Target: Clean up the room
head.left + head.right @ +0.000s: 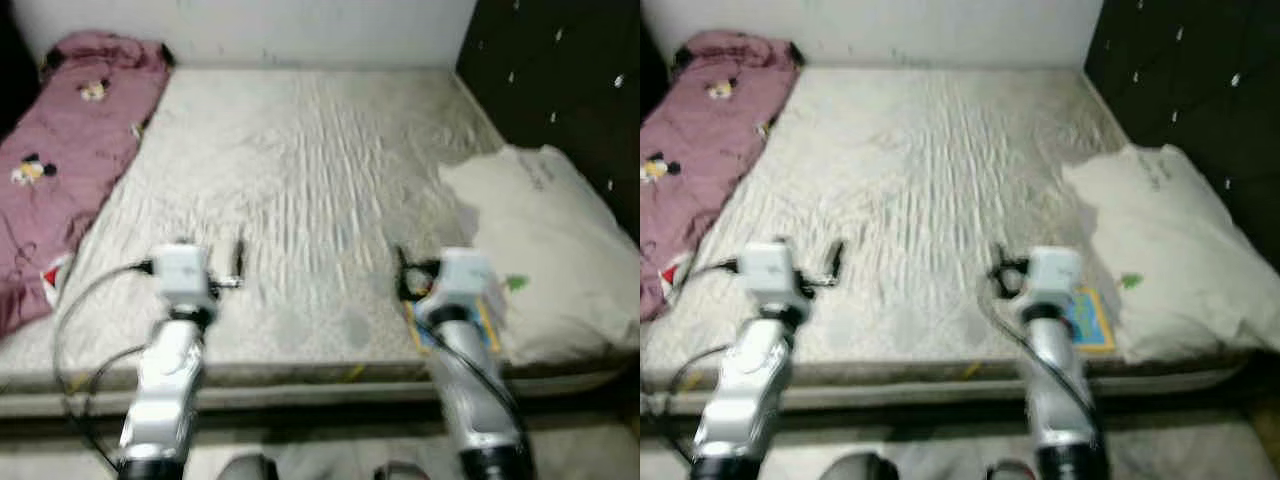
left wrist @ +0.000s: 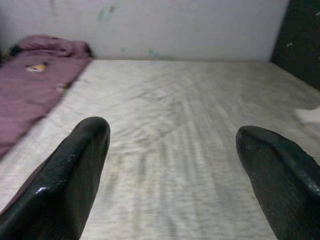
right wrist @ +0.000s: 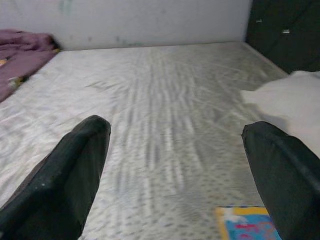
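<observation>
A small colourful book point(image 1: 1089, 320) lies at 4 o'clock on the bed point(image 1: 300, 200), touching the white pillow point(image 1: 550, 250) at 3 o'clock. The right hand point(image 3: 175, 170) hovers just beside the book, fingers wide apart, holding nothing. The left hand point(image 2: 175, 170) hovers at 7 o'clock, also wide open and empty. A pink blanket point(image 1: 60, 150) lies at 10 o'clock; a dark headboard point(image 1: 560, 70) stands at 2 o'clock.
</observation>
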Robot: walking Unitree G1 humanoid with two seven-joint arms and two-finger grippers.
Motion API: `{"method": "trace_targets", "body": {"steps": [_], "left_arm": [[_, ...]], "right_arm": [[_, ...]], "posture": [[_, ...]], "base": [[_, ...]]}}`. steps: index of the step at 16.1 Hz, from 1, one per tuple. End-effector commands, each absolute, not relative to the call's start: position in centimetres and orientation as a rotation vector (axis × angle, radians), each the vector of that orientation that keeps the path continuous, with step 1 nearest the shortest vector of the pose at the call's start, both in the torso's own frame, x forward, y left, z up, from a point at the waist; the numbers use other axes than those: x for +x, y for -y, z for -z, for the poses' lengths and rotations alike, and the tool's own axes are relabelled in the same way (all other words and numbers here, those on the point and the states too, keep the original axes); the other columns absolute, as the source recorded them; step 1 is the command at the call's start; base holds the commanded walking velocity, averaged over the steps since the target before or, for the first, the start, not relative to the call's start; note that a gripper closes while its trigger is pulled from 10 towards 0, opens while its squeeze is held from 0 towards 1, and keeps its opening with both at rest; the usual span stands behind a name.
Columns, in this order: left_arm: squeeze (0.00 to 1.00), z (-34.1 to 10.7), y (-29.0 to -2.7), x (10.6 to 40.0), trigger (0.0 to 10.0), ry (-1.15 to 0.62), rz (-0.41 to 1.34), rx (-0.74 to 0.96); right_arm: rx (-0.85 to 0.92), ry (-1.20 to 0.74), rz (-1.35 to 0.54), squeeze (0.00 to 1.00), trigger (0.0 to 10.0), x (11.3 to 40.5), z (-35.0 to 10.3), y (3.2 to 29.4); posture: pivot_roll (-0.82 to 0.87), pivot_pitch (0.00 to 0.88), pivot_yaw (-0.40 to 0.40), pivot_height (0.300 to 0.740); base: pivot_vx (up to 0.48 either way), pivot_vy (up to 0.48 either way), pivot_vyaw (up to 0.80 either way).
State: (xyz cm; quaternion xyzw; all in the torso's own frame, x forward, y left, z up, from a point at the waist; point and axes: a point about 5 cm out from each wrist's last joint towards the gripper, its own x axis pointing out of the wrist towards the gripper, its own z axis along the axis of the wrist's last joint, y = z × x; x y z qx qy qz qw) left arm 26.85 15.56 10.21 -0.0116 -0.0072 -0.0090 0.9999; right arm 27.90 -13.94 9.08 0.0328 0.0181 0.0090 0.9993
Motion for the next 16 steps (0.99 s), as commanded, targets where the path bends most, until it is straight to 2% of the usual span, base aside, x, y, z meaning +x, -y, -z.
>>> {"method": "trace_targets", "body": {"steps": [1, 9, 11, 13, 16], "left_arm": [[0.00, -9.89, -14.94, 26.87, 10.0, -0.005, 0.029, -0.040], [0.00, -9.88, -14.78, 27.03, 10.0, -0.006, 0.016, -0.059], [0.00, -9.90, -14.78, 27.10, 10.0, -0.005, 0.013, -0.061], [0.00, -10.05, -14.74, 27.10, 10.0, 0.011, 0.020, -0.067], [0.00, -10.33, -14.56, 27.12, 10.0, 0.027, 0.032, -0.058]], "right_arm": [[0.053, -0.046, 0.011, 0.00, 10.0, 27.84, -8.97, 14.96], [0.036, -0.058, 0.006, 0.00, 10.0, 27.99, -8.87, 15.05], [0.038, -0.060, 0.007, 0.00, 10.0, 28.08, -8.87, 15.10], [0.038, -0.060, 0.006, 0.00, 10.0, 28.11, -8.87, 15.09], [0.036, -0.062, 0.005, 0.00, 10.0, 28.20, -8.88, 15.05]], "posture": [[0.01, 0.038, 0.023, 0.740], [0.01, 0.037, 0.014, 0.740], [0.01, 0.036, 0.013, 0.740], [0.01, 0.036, 0.014, 0.740], [0.01, 0.036, 0.014, 0.740]], "base": [[0.000, 0.480, 0.00], [0.000, 0.480, 0.00], [0.000, 0.480, -0.54], [0.000, 0.480, 0.00], [0.000, 0.000, 0.00]]}}
